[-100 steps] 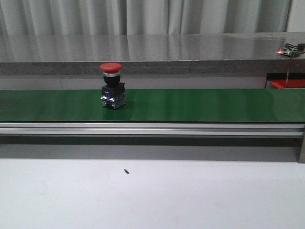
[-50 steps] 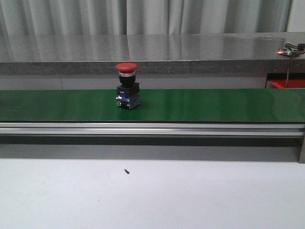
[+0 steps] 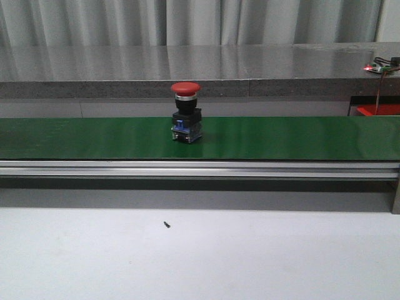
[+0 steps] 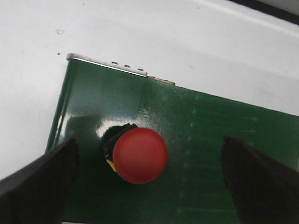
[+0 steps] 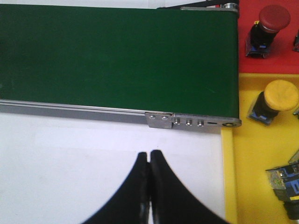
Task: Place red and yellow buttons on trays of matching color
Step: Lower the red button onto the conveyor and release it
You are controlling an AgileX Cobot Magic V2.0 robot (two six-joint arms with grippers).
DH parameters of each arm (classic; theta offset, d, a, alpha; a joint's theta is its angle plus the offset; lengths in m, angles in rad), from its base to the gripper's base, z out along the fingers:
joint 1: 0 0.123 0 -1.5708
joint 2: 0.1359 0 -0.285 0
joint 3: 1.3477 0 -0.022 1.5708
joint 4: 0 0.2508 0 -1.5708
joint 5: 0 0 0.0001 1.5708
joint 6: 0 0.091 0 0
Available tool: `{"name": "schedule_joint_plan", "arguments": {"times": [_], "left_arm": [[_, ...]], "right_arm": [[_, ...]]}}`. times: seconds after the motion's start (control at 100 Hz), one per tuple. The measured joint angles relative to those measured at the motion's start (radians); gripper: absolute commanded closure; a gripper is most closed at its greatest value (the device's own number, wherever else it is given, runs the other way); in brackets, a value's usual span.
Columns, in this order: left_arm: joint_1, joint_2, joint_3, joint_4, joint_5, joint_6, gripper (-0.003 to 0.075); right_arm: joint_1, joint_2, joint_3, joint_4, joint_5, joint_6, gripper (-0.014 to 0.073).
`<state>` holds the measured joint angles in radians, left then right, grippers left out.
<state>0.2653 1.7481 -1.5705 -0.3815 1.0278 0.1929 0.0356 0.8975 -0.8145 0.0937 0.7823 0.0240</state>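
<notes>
the red button (image 3: 186, 112) stands upright near the middle of the green belt (image 3: 300, 137). the left gripper (image 4: 149, 177) is spread wide above it. the right gripper (image 5: 149, 161) is pinched closed, holding nothing.

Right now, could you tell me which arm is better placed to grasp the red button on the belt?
Left. The left gripper, open, sits over the red button on the green belt, a finger on each side. The right gripper is shut over the white table, off the belt.

The red tray (image 3: 379, 110) is cut off at the front view's right edge.
</notes>
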Motion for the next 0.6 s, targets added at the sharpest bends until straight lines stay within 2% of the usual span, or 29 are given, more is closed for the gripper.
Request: {"name": "schedule_joint_plan", "arguments": {"times": [0.04,0.09,0.1,0.11,0.29,0.6], "left_arm": [[-0.006,-0.024,0.005,0.000,0.000,0.007,0.0189],[-0.014,-0.054,0.018,0.000,0.002,0.017,0.0263],[-0.017,-0.063,0.020,0.000,0.002,0.018,0.0303],[-0.020,-0.067,0.022,0.000,0.002,0.020,0.0303],[-0.075,-0.172,0.082,0.014,0.004,0.031,0.0741],[-0.206,-0.368,0.266,0.119,-0.013,0.035,0.0740]], "right_arm": [[0.000,0.000,0.000,0.000,0.000,0.000,0.0662],[0.000,0.000,0.000,0.000,0.000,0.000,0.0662],[0.000,0.000,0.000,0.000,0.000,0.000,0.0662],[0.000,0.000,0.000,0.000,0.000,0.000,0.0662],[0.000,0.000,0.000,0.000,0.000,0.000,0.0662],[0.000,0.000,0.000,0.000,0.000,0.000,0.0662]]}}
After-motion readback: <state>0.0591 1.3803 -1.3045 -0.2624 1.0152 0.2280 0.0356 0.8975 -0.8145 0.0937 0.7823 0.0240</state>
